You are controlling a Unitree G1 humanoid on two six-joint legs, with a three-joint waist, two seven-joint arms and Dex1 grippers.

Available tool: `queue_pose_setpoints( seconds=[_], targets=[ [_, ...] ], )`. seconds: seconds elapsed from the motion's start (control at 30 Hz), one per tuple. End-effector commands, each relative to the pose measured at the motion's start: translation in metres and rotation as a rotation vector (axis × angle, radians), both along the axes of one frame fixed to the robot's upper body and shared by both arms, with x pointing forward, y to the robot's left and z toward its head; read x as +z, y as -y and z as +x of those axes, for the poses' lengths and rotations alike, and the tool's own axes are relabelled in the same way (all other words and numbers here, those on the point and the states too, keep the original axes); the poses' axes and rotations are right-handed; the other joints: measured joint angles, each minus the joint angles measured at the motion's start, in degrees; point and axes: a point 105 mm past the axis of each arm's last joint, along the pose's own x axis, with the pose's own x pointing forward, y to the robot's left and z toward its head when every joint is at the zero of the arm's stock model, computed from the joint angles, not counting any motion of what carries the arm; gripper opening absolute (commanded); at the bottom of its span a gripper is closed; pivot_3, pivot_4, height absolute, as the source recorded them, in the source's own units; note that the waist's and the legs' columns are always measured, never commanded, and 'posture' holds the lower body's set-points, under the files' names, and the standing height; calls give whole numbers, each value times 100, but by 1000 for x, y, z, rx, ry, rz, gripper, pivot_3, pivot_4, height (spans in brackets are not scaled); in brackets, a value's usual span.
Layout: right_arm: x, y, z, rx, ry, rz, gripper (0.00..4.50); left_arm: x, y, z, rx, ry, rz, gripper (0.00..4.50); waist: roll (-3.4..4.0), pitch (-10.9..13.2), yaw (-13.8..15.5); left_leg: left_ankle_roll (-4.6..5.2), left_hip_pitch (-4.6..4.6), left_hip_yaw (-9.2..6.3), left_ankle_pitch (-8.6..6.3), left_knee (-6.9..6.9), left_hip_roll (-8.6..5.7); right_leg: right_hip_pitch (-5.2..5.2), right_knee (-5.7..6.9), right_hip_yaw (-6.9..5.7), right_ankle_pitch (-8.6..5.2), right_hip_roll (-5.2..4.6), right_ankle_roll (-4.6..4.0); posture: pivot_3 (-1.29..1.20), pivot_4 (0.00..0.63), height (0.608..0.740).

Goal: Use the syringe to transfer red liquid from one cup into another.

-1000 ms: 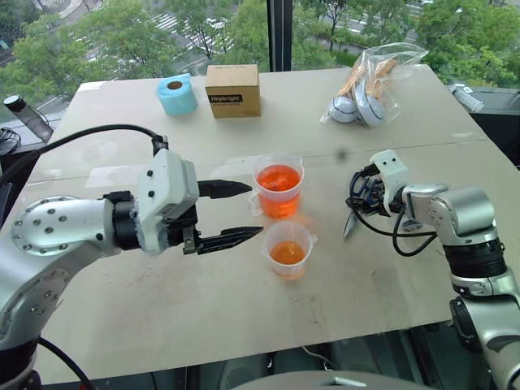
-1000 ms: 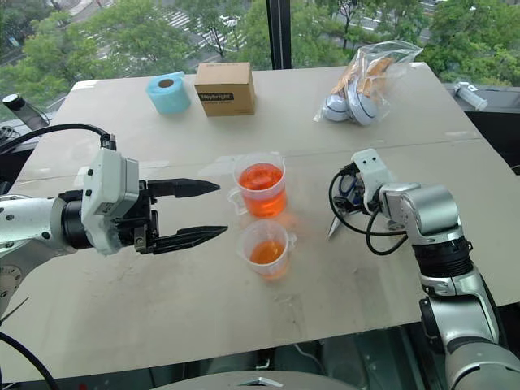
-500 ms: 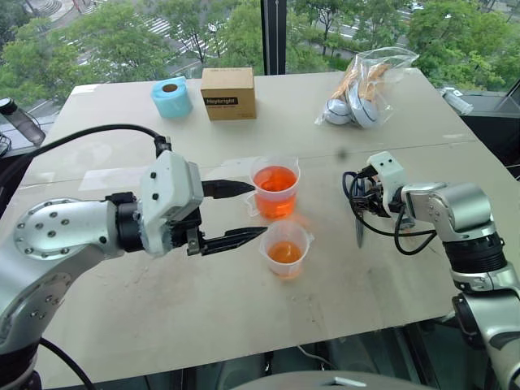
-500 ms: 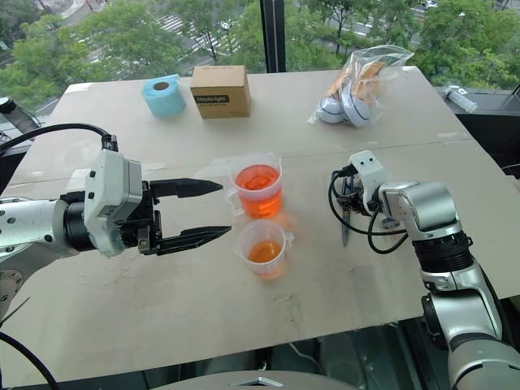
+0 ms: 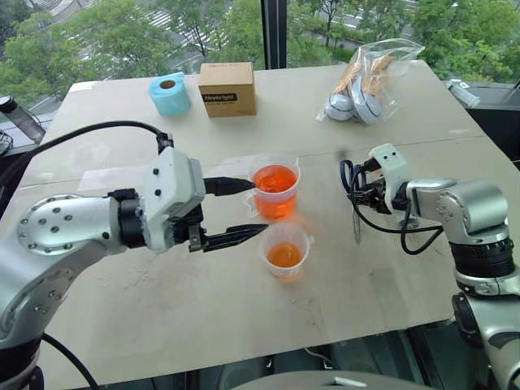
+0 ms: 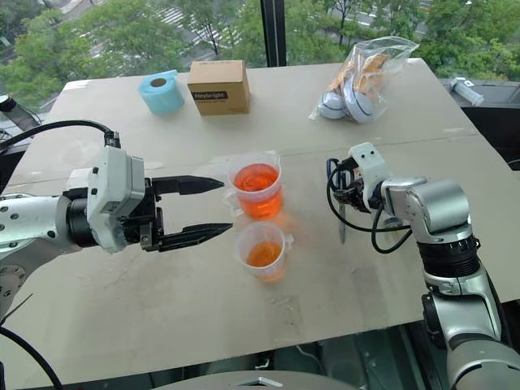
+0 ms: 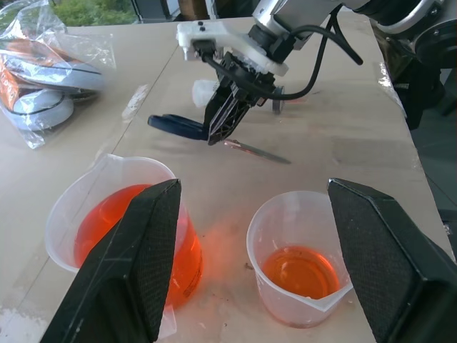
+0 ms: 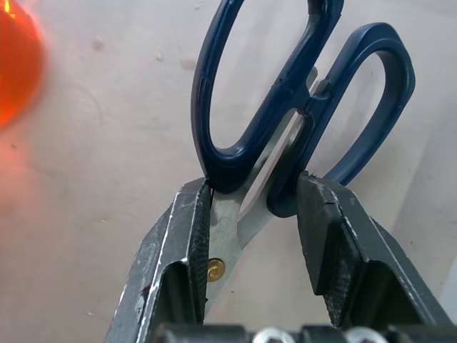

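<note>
Two clear cups stand mid-table: the far cup (image 5: 275,185) is fuller with red-orange liquid, the near cup (image 5: 286,250) holds a little. My left gripper (image 5: 253,209) hovers open just left of them, one finger toward each cup. To the right of the cups, my right gripper (image 5: 357,195) is shut on blue-handled scissors (image 8: 300,107), held at the pivot with the blades (image 5: 355,226) pointing down at the table. The syringe is on the table, partly hidden by my right arm.
At the table's far side sit a blue tape roll (image 5: 169,92), a cardboard box (image 5: 227,88) and a plastic bag (image 5: 370,81) of items. A dark bottle (image 5: 20,118) stands beyond the left edge. Windows lie behind the table.
My right gripper has closed on the scissors and raised them a little, so the blades swung from slanted to nearly upright. The left arm has stayed still.
</note>
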Motion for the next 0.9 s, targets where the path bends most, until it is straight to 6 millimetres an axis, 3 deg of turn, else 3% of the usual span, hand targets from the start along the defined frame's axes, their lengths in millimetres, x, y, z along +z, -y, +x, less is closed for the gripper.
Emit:
queue_pose_setpoints(
  seconds=[0.03,0.3,0.5,0.63,0.73,0.9],
  targets=[
    [28,0,-3,-4,90,49,1773,6,1,0,-7,38,-1,3305,2,2,9,0,-3,0,0,0,0,-2,-2,-1,0,0,0,0,150,740],
    [38,6,-6,-49,120,97,1773,7,2,2,-21,39,-3,3305,3,4,28,0,-15,-1,0,1,-2,-10,-3,-6,0,5,1,0,150,740],
    [66,14,-5,-42,180,133,1773,15,5,3,-24,56,-38,3305,8,8,32,0,-15,-1,0,2,-2,-10,-3,-6,0,8,2,0,150,740],
    [95,39,7,-102,260,101,1773,27,11,8,-6,56,-113,3305,12,17,66,1,-18,-1,0,4,-2,-11,-2,-8,0,8,2,0,150,740],
    [110,70,27,-180,309,34,1773,43,21,18,26,68,-206,3305,7,19,139,1,-18,-3,0,8,-4,-10,-2,-10,0,9,3,0,150,740],
    [97,120,63,-222,310,-150,1773,55,42,30,35,71,-254,3305,3,20,123,2,-22,-4,1,20,-10,-4,-5,-9,1,28,5,0,150,740]
  ],
)
